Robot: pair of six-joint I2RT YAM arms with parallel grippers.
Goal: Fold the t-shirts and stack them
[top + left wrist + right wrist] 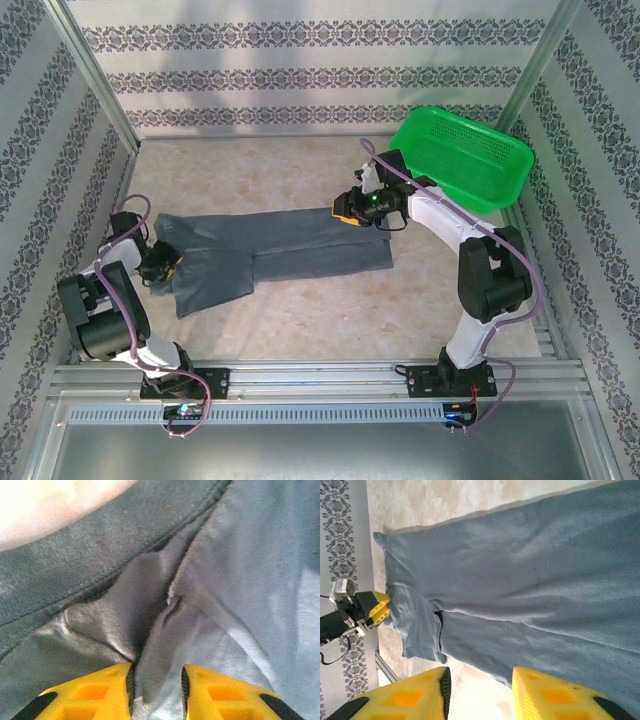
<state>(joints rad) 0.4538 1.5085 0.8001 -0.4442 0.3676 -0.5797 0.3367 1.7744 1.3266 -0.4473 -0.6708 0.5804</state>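
While I watch from above, the t-shirt lies spread in a long strip on the table, left of the basket and nearer the arm bases than it. The right gripper hangs over the t-shirt end closest to the basket, and the left gripper sits at the end farthest from the basket. On the left wrist view I see the jaws closing on a raised fold of t-shirt, beside a stitched hem. On the right wrist view the jaws stand apart above the t-shirt's edge and a patch of table
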